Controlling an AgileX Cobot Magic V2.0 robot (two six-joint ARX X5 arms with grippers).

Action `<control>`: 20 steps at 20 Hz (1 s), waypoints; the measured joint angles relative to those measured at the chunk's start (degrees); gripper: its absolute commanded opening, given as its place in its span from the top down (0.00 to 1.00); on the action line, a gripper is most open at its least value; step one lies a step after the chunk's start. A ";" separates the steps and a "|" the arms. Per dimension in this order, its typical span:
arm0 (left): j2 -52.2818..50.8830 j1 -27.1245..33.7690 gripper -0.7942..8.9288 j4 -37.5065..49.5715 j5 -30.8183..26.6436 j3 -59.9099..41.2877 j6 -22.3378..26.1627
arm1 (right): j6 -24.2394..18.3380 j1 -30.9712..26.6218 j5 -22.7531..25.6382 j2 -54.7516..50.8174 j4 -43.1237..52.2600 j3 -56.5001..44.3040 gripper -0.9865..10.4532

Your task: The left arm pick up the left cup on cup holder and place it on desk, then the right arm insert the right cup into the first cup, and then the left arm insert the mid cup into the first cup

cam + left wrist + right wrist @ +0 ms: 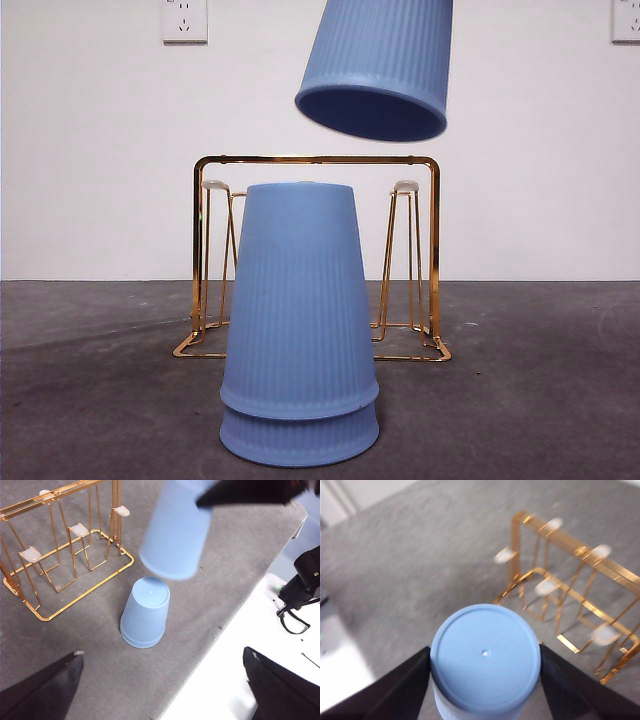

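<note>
Two blue ribbed cups [298, 300] stand stacked upside down on the dark grey desk [540, 400], in front of the gold wire cup holder [316, 159]; the stack also shows in the left wrist view [145, 612]. The holder's white-tipped pegs [79, 529] are all bare. My right gripper [485, 655] is shut on a third blue cup [485, 652], mouth down and tilted. It hangs in the air above the stack and a little to its right [380, 60]. The left wrist view shows this cup [175, 535] too. My left gripper [165, 690] is open and empty, high above the desk.
Two wall sockets [185, 20] [626, 20] are on the white wall behind. In the left wrist view a white surface [235, 645] borders the desk's edge, with black gear and a cable [300, 590] on it. The holder shows blurred in the right wrist view [570, 542].
</note>
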 measured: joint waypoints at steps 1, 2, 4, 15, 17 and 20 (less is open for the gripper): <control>0.00 0.00 0.40 -0.02 0.00 0.00 0.00 | 0.00 1.07 0.70 0.31 0.07 -0.13 0.68; 0.00 0.00 0.40 0.02 -0.02 0.00 0.00 | 0.00 2.19 1.60 0.68 0.55 -0.39 0.68; 0.00 0.00 0.40 0.02 -0.02 0.00 0.00 | 0.00 3.80 3.02 1.44 2.05 -1.22 0.68; 0.00 0.00 0.40 0.02 0.00 0.00 0.00 | 0.02 6.25 4.31 7.06 7.89 -3.04 0.68; 0.00 0.00 0.40 0.00 0.00 0.00 0.00 | 0.02 6.32 4.24 8.61 7.43 -3.04 0.68; 0.00 0.00 0.40 -0.11 0.00 0.00 0.00 | 0.02 6.49 4.24 11.26 6.82 -3.04 0.68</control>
